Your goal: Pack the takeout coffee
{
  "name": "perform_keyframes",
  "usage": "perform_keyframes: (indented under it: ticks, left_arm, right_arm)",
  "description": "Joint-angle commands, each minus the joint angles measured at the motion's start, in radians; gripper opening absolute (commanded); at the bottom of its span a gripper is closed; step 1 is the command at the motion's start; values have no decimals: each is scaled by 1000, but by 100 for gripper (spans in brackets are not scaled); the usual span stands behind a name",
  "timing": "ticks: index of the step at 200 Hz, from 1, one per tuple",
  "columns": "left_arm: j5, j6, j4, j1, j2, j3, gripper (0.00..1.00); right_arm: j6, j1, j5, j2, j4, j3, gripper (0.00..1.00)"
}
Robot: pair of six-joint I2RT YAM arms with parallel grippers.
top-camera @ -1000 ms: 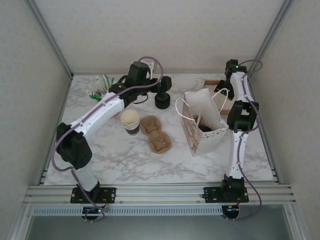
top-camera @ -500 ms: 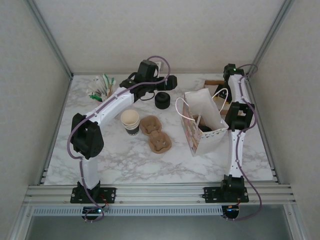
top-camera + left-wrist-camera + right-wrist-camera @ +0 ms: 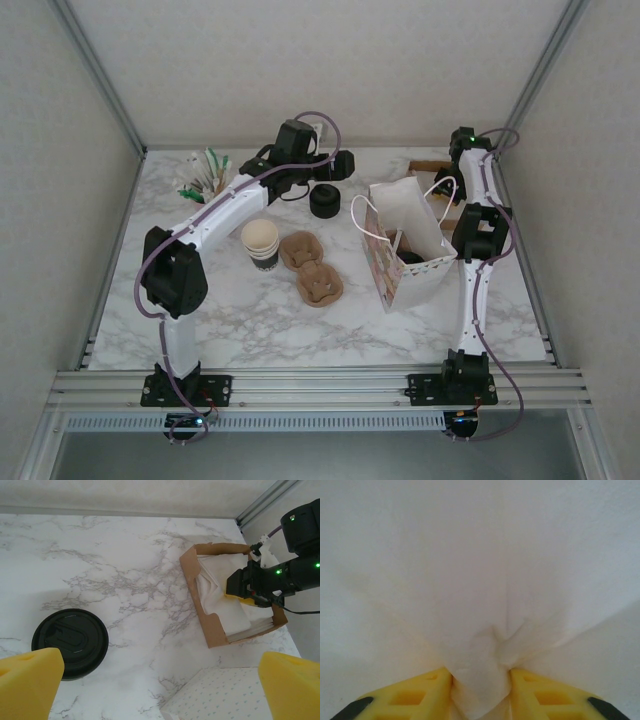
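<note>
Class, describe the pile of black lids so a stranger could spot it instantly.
On the white marble table, look just left of the white paper bag, toward the far edge. The squat round pile of black plastic lids sits there, unlike the taller cream-topped cup stack nearer.

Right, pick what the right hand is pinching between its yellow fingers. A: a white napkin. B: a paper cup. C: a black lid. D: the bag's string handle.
A: the right wrist view has the right hand with a bunched fold of white napkin squeezed between its fingers, and the left wrist view puts that hand over the cardboard box of napkins.
</note>
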Motion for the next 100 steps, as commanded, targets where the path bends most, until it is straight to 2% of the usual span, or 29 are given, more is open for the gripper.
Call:
perform_keyframes:
  ticks: [1, 53, 100]
  left_arm:
    - [18, -11, -6, -1, 0, 27, 100]
    - [19, -9, -8, -1, 0, 27, 100]
    - [20, -9, -11, -2, 1, 29, 100]
  right_arm:
    - [1, -5, -18, -76, 21, -24, 30]
    - [-1, -8, -20, -108, 33, -38, 21]
    - [-2, -7, -18, -136, 43, -54, 20]
